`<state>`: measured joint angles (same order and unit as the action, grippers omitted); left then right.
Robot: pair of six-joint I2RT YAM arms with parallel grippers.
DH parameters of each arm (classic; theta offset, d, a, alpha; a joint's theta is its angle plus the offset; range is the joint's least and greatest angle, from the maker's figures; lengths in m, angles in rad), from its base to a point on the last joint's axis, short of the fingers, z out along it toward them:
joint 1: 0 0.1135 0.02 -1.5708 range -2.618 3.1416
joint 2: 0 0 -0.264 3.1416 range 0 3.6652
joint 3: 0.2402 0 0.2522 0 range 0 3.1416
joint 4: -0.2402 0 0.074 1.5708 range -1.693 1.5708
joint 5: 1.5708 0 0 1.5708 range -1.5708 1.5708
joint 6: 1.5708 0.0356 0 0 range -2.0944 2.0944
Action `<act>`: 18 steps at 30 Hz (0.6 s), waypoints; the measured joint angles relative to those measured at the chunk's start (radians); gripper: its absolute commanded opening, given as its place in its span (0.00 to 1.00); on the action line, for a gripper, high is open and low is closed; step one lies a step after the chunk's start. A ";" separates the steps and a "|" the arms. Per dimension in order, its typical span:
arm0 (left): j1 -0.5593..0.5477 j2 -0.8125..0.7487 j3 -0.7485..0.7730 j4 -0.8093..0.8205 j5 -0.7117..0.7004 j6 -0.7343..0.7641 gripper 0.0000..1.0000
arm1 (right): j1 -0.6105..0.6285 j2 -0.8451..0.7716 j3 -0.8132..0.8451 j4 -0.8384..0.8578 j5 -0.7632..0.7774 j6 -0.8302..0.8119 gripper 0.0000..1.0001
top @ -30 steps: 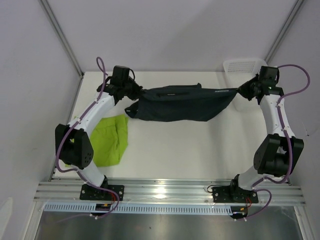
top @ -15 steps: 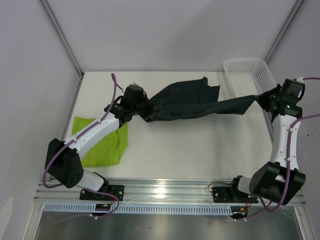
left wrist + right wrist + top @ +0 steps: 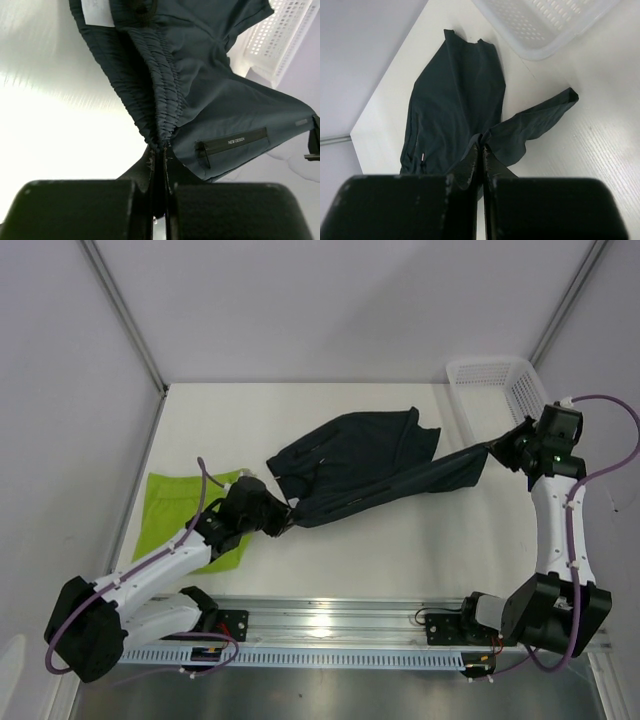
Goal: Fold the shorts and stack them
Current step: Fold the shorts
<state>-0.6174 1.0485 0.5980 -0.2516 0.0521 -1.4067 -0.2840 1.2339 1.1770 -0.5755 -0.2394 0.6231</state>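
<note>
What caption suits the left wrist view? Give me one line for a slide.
Left fingers pinched shut on the gathered waistband of the navy shorts, white mesh basket beyond.

At the table's (image 3: 420,540) left edge, the left arm (image 3: 150,568) hides part of the green shorts (image 3: 165,502) from us. In the right wrist view we see the basket (image 3: 540,30) cut off at the top; in the left, the navy shorts (image 3: 210,85).

Dark navy-teal shorts (image 3: 360,465), lime-green shorts (image 3: 165,495); white basket (image 3: 525,390) — perforated mesh pattern, white table (image 3: 400,535)
</note>
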 measured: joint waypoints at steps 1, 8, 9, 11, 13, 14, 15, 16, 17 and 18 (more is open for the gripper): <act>-0.002 -0.013 -0.009 0.002 -0.001 -0.005 0.00 | 0.011 0.008 0.003 0.002 0.008 0.000 0.00; 0.028 -0.031 -0.021 -0.021 -0.049 -0.016 0.00 | 0.134 0.145 0.108 0.039 0.067 0.005 0.00; 0.048 -0.026 -0.017 -0.024 -0.047 -0.015 0.00 | 0.149 0.176 0.135 0.036 0.072 0.005 0.00; 0.094 -0.011 0.004 -0.031 -0.043 -0.015 0.00 | 0.172 0.240 0.194 0.040 0.076 0.008 0.00; 0.133 0.008 0.031 -0.032 -0.040 -0.014 0.00 | 0.195 0.302 0.253 0.047 0.078 0.012 0.00; 0.156 0.018 0.049 -0.037 -0.034 -0.013 0.00 | 0.205 0.331 0.283 0.051 0.079 0.013 0.00; 0.181 0.027 0.066 -0.037 -0.026 -0.010 0.00 | 0.216 0.363 0.317 0.050 0.082 0.015 0.00; 0.205 0.035 0.079 -0.036 -0.021 -0.008 0.00 | 0.227 0.395 0.355 0.051 0.083 0.021 0.00; 0.228 0.044 0.093 -0.036 -0.016 -0.008 0.00 | 0.238 0.427 0.389 0.058 0.083 0.025 0.00; 0.248 0.055 0.107 -0.038 -0.010 -0.007 0.00 | 0.247 0.455 0.418 0.060 0.083 0.031 0.00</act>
<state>-0.3691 1.1030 0.7052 -0.2893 0.0418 -1.4139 -0.0372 1.6886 1.5948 -0.5156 -0.1562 0.6544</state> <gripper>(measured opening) 0.023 0.010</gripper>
